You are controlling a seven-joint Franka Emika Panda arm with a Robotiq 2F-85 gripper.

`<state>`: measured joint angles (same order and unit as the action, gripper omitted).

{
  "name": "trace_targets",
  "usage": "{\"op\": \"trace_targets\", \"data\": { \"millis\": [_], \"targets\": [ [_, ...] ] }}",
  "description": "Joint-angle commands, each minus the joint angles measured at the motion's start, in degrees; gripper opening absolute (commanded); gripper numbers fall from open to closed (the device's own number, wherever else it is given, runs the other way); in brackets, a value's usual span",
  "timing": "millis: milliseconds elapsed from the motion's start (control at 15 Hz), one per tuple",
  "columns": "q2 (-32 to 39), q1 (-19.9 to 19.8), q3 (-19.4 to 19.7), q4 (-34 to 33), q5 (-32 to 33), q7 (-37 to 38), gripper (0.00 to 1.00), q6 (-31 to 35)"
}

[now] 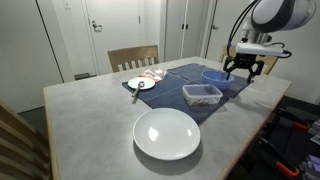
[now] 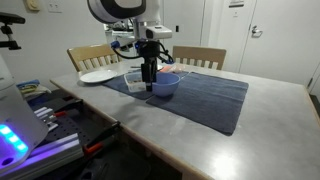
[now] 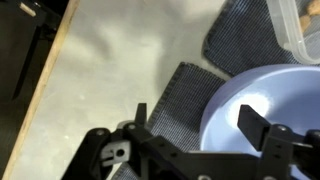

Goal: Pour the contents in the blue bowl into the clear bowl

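Small round blue plastic bowl (image 1: pixel 213 76) sits on dark blue cloth mat (image 1: pixel 190 108), just beside clear rectangular plastic container (image 1: pixel 202 95) holding reddish bits (image 1: pixel 204 98). Black gripper (image 3: pixel 197 118) low over bowl, fingers (image 3: pixel 255 122) spread, straddling rim, pinching nothing. Large white round plate (image 1: pixel 167 134) near table edge.

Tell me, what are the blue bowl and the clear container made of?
The blue bowl looks like smooth plastic: one even colour with a soft shine. The clear container is probably thin plastic too, since you can see reddish bits through its wall, though it could be glass.
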<state>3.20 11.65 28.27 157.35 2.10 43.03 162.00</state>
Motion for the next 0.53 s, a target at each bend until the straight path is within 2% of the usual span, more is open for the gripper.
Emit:
{"op": "trace_targets", "data": {
  "millis": [0, 133, 200, 467],
  "targets": [
    [-3.02, 4.54, 5.38, -3.82, 16.45, 12.89, 1.0, -6.93],
    [-8.89, 4.33, 5.08, -4.72, 27.12, 20.46, 1.0, -14.44],
    [-11.22, -4.3, -4.36, -5.35, 29.03, 21.49, 1.0, -18.3],
    [-18.28, -11.11, -15.58, -6.49, 23.18, 15.96, 1.0, -29.46]
  ]
}}
